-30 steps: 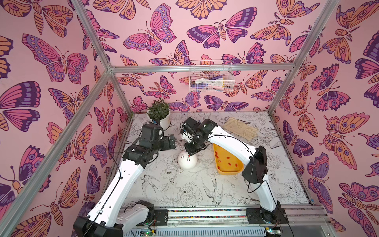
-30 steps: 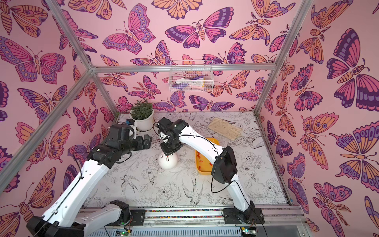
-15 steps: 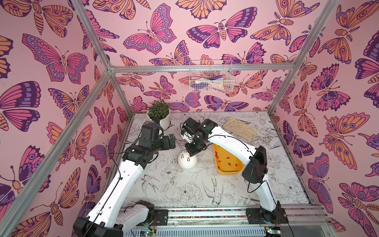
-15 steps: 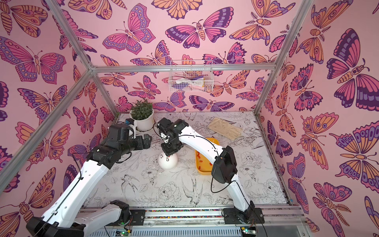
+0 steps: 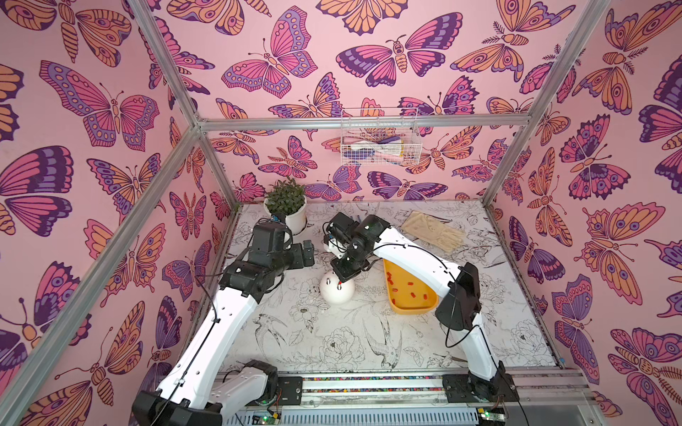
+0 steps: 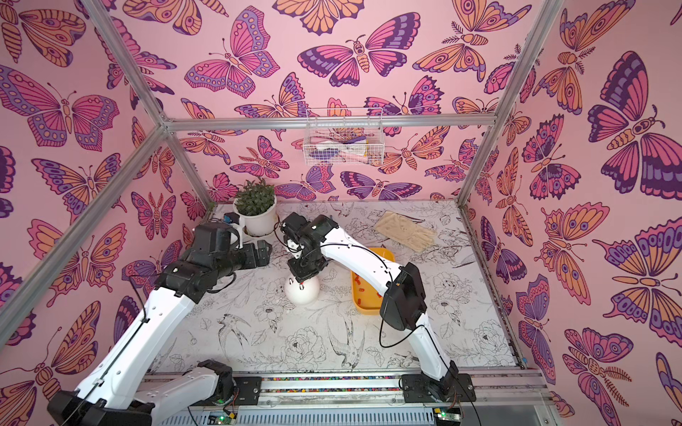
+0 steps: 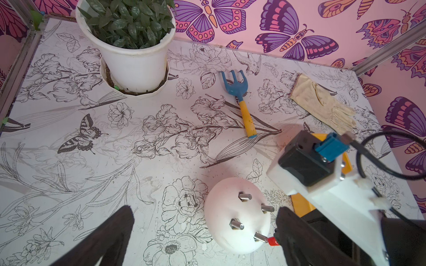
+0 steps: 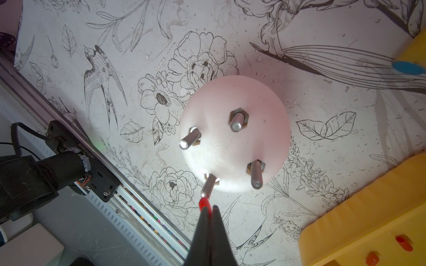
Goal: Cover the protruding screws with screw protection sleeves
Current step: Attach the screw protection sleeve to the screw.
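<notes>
On the left, the left arm (image 5: 236, 298) hangs above the tabletop (image 5: 332, 350) near the potted plant (image 5: 291, 217). The left jaws stand wide apart and hold nothing, as the left wrist view shows, and they take no part in the step.

Just right of them sits the white dome (image 5: 336, 293) on the tabletop. Its four protruding screws (image 8: 237, 122) all show bare metal in the right wrist view, so by that showing no stud is covered yet and the task is at its first fitting.

The right jaws come down over the dome's near side, pressed together on one red sleeve (image 8: 204, 203) and pinching it by its rear end. The free end points at the tip of the lowest stud (image 8: 208, 185) and sits right at it. Whether the mouth has caught the tip or only rests against it cannot be told.

The step in hand is therefore seating this sleeve. The next move likely calls for a push straight along the stud's own tilted axis, not straight down, since the stud leans outward. The grip should be kept until the sleeve slides on. A slight miss sideways could buckle the soft cap or flick it out of the jaws.

Further right, the yellow tray (image 5: 415, 310) holds the spare screw protection sleeves (image 5: 409, 284) — enough for the three other studs. Beyond it lies a pale glove (image 5: 433, 230).
</notes>
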You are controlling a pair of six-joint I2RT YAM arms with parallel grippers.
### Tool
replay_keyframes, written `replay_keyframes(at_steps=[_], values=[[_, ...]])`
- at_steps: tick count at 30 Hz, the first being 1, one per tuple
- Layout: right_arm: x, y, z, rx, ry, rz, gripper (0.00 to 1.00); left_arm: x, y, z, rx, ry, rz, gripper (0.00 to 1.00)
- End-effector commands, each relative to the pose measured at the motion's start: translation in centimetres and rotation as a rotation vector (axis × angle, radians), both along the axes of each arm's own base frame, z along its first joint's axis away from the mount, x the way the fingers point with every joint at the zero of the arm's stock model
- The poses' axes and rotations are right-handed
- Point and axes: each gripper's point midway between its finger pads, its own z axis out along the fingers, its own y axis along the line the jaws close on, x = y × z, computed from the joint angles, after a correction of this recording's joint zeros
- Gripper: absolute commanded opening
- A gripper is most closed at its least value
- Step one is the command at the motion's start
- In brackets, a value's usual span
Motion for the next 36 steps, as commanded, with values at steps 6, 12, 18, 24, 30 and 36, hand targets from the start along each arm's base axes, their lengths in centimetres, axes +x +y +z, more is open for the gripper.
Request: replay_keyframes(at_steps=[6,12,18,24,30,36], values=[[-0.50,0.07,-0.64,-0.012,0.016,0.011,0.02,-0.22,0.10,0.01,-0.023,-0.004,0.001,0.99],[-0.63,-0.01,-0.97,-0.015,0.024,0.012,0.02,-0.19,0.15,-0.03,-0.028,-0.002,0.002,0.99],[-0.66,0.12,-0.97,-0.008,0.027,0.014,0.02,-0.14,0.22,-0.06,-0.029,-0.002,0.004,0.99],[-0.63,0.36,-1.13,-0.004,0.030,0.015,0.02,-0.14,0.33,0.02,-0.030,-0.004,0.007,0.99],[-0.51,0.36,-1.07,-0.007,0.024,0.013,0.02,-0.14,0.38,0.11,-0.032,-0.007,0.008,0.99],[-0.19,0.05,-0.85,-0.019,0.003,0.008,0.02,-0.16,0.39,0.05,-0.034,-0.005,0.008,0.99]])
